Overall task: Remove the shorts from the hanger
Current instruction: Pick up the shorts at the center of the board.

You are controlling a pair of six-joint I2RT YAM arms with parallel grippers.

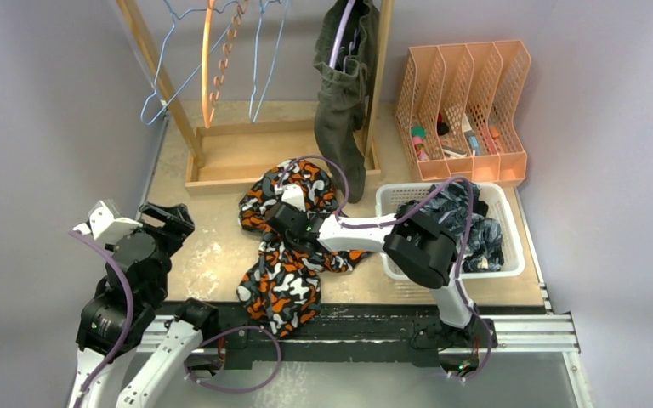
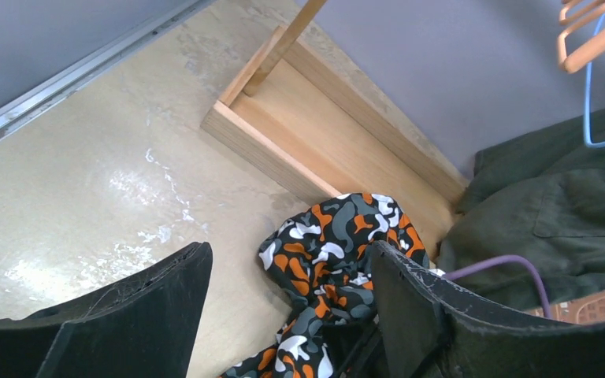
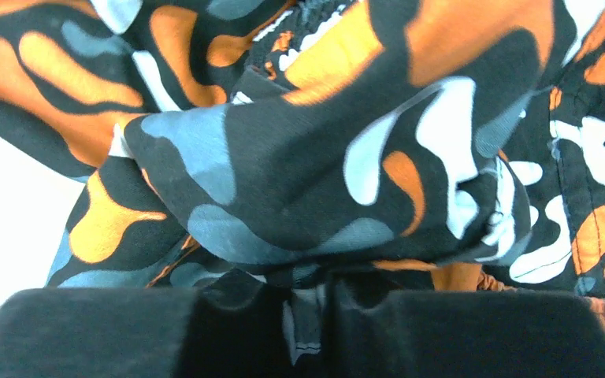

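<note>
The orange-black-white camo shorts (image 1: 289, 246) lie crumpled on the table in front of the wooden rack (image 1: 247, 161). My right gripper (image 1: 282, 219) is shut on a fold of the camo shorts (image 3: 299, 157), fabric pinched between its fingers (image 3: 205, 331). The olive-green shorts (image 1: 344, 93) hang on the rack at the right, also seen in the left wrist view (image 2: 551, 205). Dark navy printed shorts (image 1: 468, 221) lie in the white basket (image 1: 510, 255). My left gripper (image 1: 170, 223) is open and empty at the left, its fingers (image 2: 126, 315) apart, with the camo shorts (image 2: 339, 260) ahead.
Empty blue (image 1: 166, 85) and orange (image 1: 212, 68) hangers hang on the rack. A peach file organiser (image 1: 468, 110) with small items stands at the back right. Purple cables run along both arms.
</note>
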